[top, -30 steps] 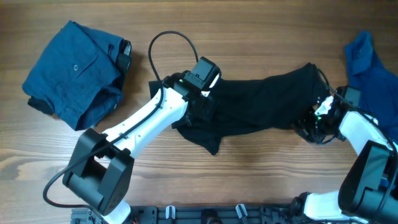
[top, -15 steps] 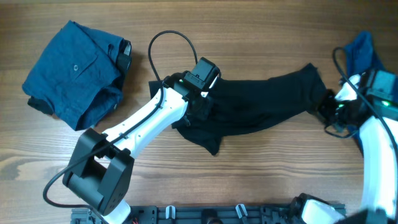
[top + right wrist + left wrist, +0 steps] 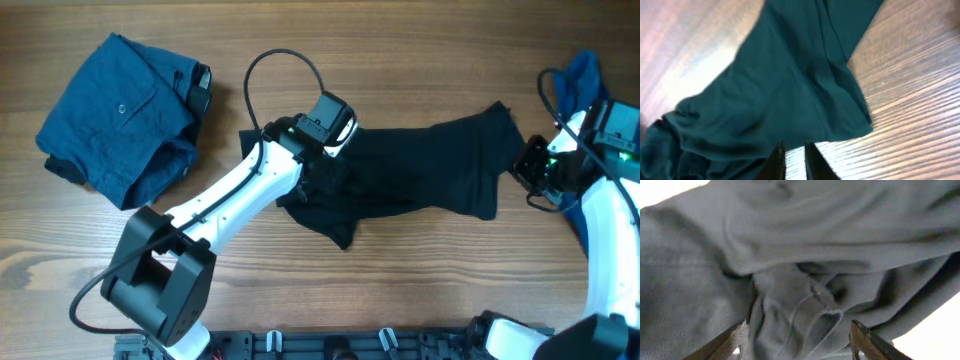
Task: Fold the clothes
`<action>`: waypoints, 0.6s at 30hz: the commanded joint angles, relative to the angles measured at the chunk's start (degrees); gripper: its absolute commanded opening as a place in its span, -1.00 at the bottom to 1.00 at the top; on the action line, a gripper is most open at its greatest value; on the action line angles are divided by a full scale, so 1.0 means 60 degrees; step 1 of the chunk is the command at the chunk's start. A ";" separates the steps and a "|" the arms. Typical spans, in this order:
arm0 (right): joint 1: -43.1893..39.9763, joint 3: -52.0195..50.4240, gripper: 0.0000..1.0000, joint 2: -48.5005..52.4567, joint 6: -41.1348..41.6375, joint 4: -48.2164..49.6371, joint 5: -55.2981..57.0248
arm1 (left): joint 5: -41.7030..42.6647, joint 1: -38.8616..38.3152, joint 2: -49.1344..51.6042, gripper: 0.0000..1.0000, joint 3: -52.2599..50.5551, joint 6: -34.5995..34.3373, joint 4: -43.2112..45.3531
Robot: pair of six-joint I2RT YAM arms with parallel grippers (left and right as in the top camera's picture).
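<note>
The black T-shirt lies stretched across the middle of the table in the overhead view. My left gripper hovers above its left part. In the left wrist view its jaws are wide open with bunched black fabric beneath them. My right gripper is just right of the shirt's right edge. In the right wrist view its fingers are nearly together over bare wood, with the shirt's edge just beyond the tips. A folded darker blue buttoned garment lies at the far left. A plain blue shirt lies at the far right.
The wooden table shows bare in front of the black shirt. A black cable loop rises from my left arm above the shirt's left end. My right arm lies partly over the blue shirt near the right edge.
My right gripper moved right and up, leaving the shirt's right end behind. That end now lies flat, apart from the fingers. My left arm has stayed put.
</note>
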 commanded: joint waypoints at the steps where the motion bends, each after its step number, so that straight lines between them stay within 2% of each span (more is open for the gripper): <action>1: 0.0033 0.0018 -0.64 0.0517 -0.0113 -0.0109 0.0153 | 0.0703 -0.0018 0.0273 -0.04 -0.0127 0.0776 0.0444; 4: 0.0033 0.0018 -0.65 0.0623 -0.0113 -0.0175 0.0153 | 0.0838 -0.0015 0.0761 -0.51 -0.0127 0.0736 0.0557; 9: 0.0033 0.0018 -0.64 0.0623 -0.0109 -0.0182 0.0160 | 0.0820 -0.0015 0.0907 -0.92 -0.0109 0.0590 0.0499; 12: 0.0033 -0.0069 -0.64 0.0623 -0.0098 -0.0157 0.0175 | 0.0160 0.0004 0.0579 -0.92 0.0313 -0.0018 -0.0022; 15: 0.0033 -0.0448 -0.66 0.0670 -0.0018 0.0022 0.0193 | -0.0769 0.0069 -0.0160 -0.92 0.1264 -0.0051 -0.0994; 18: 0.0033 -0.0871 -0.69 0.0892 0.0197 0.0087 0.0186 | -0.0780 0.0226 -0.0984 -0.92 0.1497 -0.0047 -0.1071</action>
